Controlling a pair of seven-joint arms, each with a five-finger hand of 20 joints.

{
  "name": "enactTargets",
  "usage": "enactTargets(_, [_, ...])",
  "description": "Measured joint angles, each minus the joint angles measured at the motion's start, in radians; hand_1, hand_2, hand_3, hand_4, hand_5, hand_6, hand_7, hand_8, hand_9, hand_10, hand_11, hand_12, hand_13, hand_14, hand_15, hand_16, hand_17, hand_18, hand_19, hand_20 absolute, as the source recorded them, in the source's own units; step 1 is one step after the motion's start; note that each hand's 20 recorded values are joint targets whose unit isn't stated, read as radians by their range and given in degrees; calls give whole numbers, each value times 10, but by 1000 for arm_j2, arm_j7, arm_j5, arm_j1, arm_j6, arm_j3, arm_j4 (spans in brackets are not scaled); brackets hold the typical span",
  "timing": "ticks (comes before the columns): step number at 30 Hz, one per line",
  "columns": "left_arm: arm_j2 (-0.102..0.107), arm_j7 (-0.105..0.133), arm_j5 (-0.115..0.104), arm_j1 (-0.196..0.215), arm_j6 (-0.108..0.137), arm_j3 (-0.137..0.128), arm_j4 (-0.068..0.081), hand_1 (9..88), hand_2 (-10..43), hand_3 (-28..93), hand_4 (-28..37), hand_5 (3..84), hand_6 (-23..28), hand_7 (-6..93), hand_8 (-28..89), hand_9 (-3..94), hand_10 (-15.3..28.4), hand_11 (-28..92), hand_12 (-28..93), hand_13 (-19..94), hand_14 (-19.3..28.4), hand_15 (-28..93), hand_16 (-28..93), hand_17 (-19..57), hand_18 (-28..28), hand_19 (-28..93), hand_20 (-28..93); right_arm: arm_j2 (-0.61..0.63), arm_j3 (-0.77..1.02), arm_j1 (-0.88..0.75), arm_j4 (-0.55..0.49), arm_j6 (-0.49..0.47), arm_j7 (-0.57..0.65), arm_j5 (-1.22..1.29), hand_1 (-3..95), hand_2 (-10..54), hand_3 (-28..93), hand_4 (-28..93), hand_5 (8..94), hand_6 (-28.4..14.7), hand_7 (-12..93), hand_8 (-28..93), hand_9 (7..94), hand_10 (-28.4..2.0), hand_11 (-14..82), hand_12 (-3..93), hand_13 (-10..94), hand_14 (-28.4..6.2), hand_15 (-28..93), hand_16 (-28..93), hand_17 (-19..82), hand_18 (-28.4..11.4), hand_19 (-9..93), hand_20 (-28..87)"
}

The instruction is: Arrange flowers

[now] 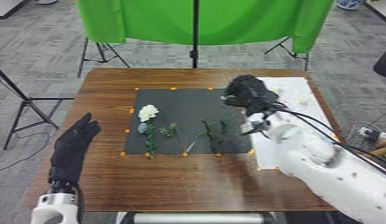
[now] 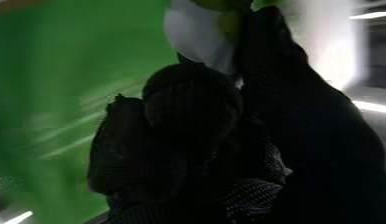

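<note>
Right wrist view, right hand [image 1: 249, 93] pinching white flower [image 2: 191, 29]

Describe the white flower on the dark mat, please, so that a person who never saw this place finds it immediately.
On the brown wooden table, find the dark mat. Near its left edge in the head view lies the white flower, just above a bluish flower. It is the only white bloom seen on that mat.
</note>
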Motion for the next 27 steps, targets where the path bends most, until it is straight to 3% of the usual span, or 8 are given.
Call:
enactTargets(5, [3, 0, -1, -6, -2, 6, 1, 197, -60, 679, -271, 410, 46, 51, -45, 388, 114, 106, 161, 294, 156, 118, 65, 6, 139, 22, 184, -128, -229, 209, 105, -8, -79, -13, 633, -95, 560, -193, 778, 11, 211, 95, 875, -85, 71, 397, 889, -20, 584, 350, 639, -92, 932, 528])
enactTargets(12, [7, 0, -17, -25, 5, 24, 8, 193, 133, 690, -282, 424, 38, 67, -49, 405, 117, 113, 158, 308, 154, 131, 60, 13, 135, 26, 183, -279, -345, 314, 215, -117, -145, -9, 628, -95, 565, -192, 763, 14, 221, 85, 863, -85, 67, 393, 885, -21, 604, 342, 638, -95, 932, 551])
enactTargets(15, [10, 2, -30, -33, 18, 31, 10, 200, 173, 682, -283, 427, 35, 77, -53, 410, 117, 117, 155, 312, 154, 138, 54, 15, 133, 29, 184, -320, -362, 325, 255, -125, -145, -8, 626, -95, 566, -193, 749, 16, 224, 77, 851, -83, 65, 386, 884, -21, 608, 339, 638, -96, 932, 556])
enactTargets(18, [12, 3, -38, -39, 29, 32, 11, 197, 168, 684, -283, 427, 34, 78, -54, 410, 117, 119, 155, 312, 153, 141, 53, 16, 132, 31, 185, -347, -378, 332, 291, -126, -145, -8, 622, -95, 569, -194, 732, 17, 220, 66, 830, -83, 61, 386, 878, -22, 617, 336, 634, -97, 932, 562])
enactTargets(27, [12, 6, -40, -23, 29, 30, 5, 186, 84, 691, -283, 423, 38, 73, -54, 404, 118, 120, 155, 306, 154, 140, 50, 13, 133, 30, 184, -364, -408, 337, 328, -179, -126, -30, 610, -95, 571, -192, 672, 35, 215, 42, 777, -90, 55, 377, 865, -21, 631, 329, 626, -98, 932, 573])
